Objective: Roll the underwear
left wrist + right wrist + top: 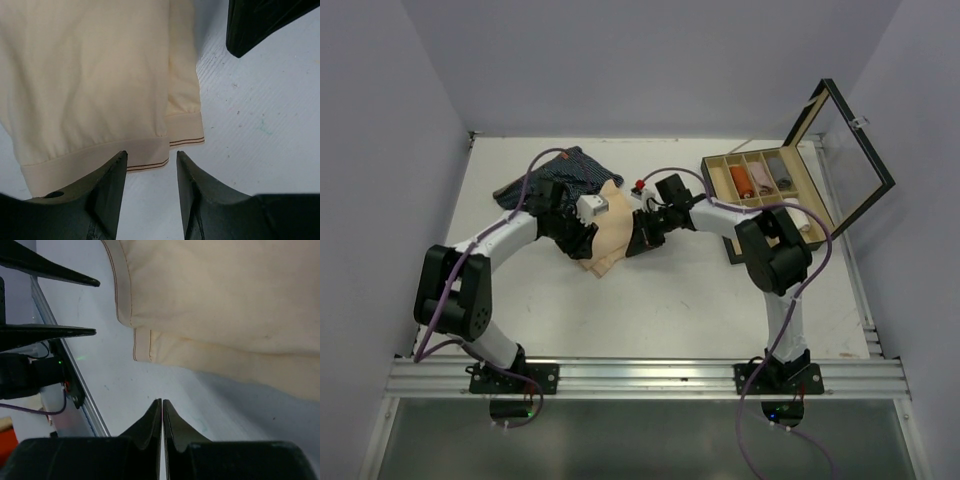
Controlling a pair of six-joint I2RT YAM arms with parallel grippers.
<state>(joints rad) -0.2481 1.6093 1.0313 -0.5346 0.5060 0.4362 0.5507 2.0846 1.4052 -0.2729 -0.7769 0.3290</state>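
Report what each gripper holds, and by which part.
Nothing is held. The left gripper stands open at the hem of the beige underwear; the right gripper is shut on nothing.

Left arm (505, 238) and right arm (720, 215) angled inward; left hand (150, 155) fingers parted, right hand (162, 402) fingers pressed together, empty.

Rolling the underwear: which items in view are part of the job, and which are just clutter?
Job:
- beige underwear, lying between the two grippers
- navy striped underwear, at the back left

Lying about:
- wooden box with compartments, at the back right
- its glass lid, standing open
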